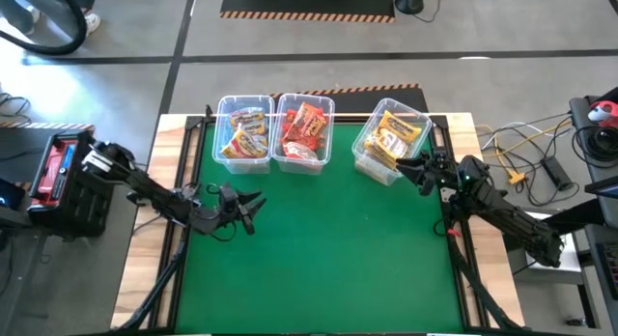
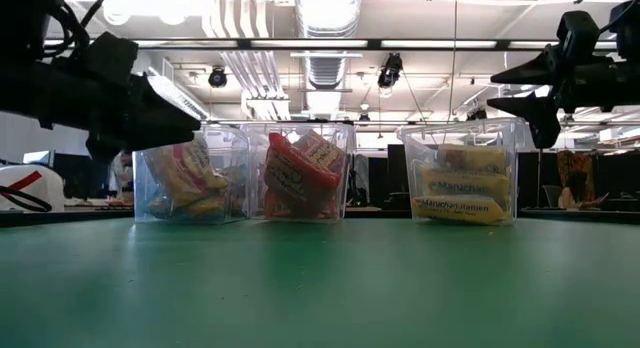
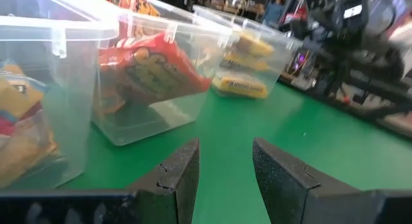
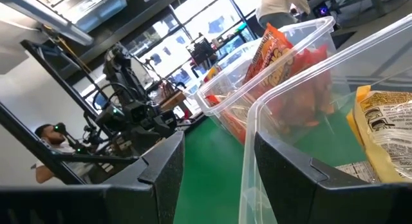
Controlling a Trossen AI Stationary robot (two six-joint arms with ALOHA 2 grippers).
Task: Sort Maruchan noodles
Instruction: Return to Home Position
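Three clear bins on far edge of green table (image 1: 338, 249): left bin (image 1: 246, 98), center bin (image 1: 305, 98), right bin (image 2: 460, 133), which sits skewed. Maruchan noodles (image 1: 304, 131) are all in bins: yellowish packs left, red/orange center, yellow right. Left gripper (image 1: 249, 209) hovers above the mat, in front of left bin, facing the bins, fingers parted, holding nothing. Right gripper (image 1: 422, 172) is raised just beside right bin's outer corner, bin wall directly ahead, fingers apart, nothing held.

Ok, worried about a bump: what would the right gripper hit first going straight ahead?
Probably the right bin's clear wall, close ahead of the right gripper's open fingers; the exact gap is unclear.
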